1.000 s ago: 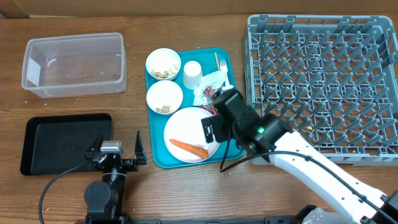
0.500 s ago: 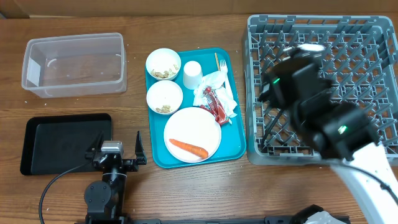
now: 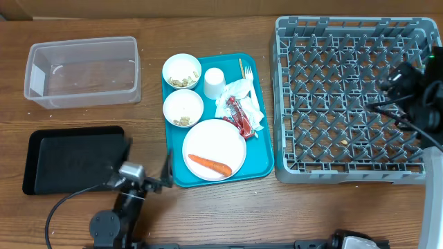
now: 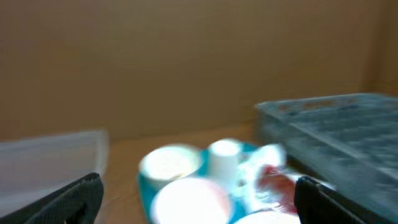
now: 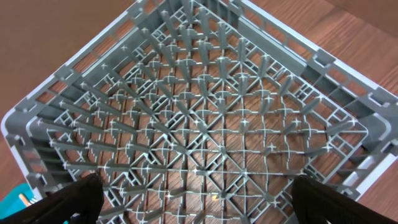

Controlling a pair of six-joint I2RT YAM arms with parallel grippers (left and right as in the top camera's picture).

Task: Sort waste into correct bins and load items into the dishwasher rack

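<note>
While both grippers hold their jaws wide apart with nothing between them, every piece of waste and every dish lies on the teal serving tray [image 3: 263,162] in the middle of the table [image 3: 208,214]. Read the overhead view as a clock face with twelve at its top edge.

The left gripper [image 3: 147,162] sits low at about seven o'clock. The shallow black tray [image 3: 69,159] is just beside it toward nine, and the teal tray is just beside it toward three. The round white plate [image 3: 214,142] is near it toward two o'clock and bears the orange carrot [image 3: 210,164], which lies flat across the plate's six o'clock half.

Toward twelve from the plate sits one small white bowl [image 3: 183,104], and beyond it a second bowl [image 3: 182,66]. Each holds beige crumbs [image 3: 181,81]. The small white cup [image 3: 214,82] stands just at three o'clock of the farther bowl. Crumpled white napkins [image 3: 242,90] fill the tray's three o'clock side, with the red wrapper [image 3: 239,114] lying on them. The pale fork [image 3: 247,71] points toward twelve beside them.

The clear tub [image 3: 83,71] stands at ten o'clock, well apart from both arms. The left wrist view is blurred but shows the dishes ahead of the gripper.

The right gripper [image 5: 196,186] hangs above the grey rack [image 3: 346,104] near its three o'clock edge. Upright pegs and wood showing through the grid lie below it.
</note>
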